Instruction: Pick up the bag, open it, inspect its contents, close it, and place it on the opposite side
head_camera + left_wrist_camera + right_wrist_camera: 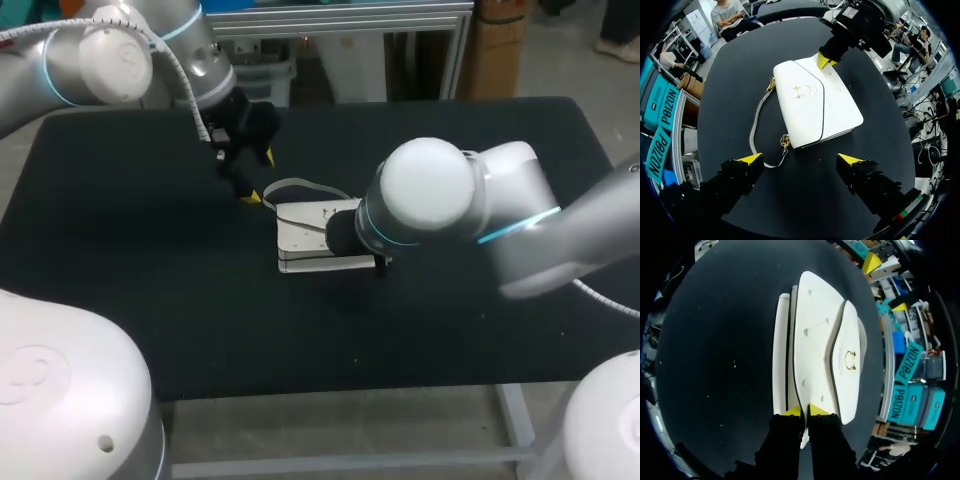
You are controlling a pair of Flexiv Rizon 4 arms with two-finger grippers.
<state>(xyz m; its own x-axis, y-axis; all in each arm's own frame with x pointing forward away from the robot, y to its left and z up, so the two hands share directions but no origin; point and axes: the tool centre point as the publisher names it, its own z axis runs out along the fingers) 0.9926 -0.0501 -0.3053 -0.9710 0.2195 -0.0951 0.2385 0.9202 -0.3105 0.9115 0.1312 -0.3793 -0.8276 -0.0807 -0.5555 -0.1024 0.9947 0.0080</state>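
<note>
The white bag (318, 238) lies flat near the middle of the black desk (130, 250), flap (847, 360) upward and closed, with its grey strap (756, 120) trailing in a loose loop on the side toward the left arm. The right gripper (805, 411) has its fingers drawn narrow at 1 end of the bag, and a thin edge of the white body seems to be nipped between the 2 yellow tips (the hold looks shallow, right at the rim). The left gripper (800, 159) hangs above the desk just off the opposite end, fingers spread wide and holding nothing, with the strap's loop close under 1 of them. The risk, as I judge it, lies in that slim bite: if the bag is lifted by 1 end, its weight would hang off the rim and could pull it out of the fingers or set it swinging. The slack strap is the other worry, since it could catch on a left finger as that arm comes in, dragging the bag askew or tugging the flap open unevenly.
</note>
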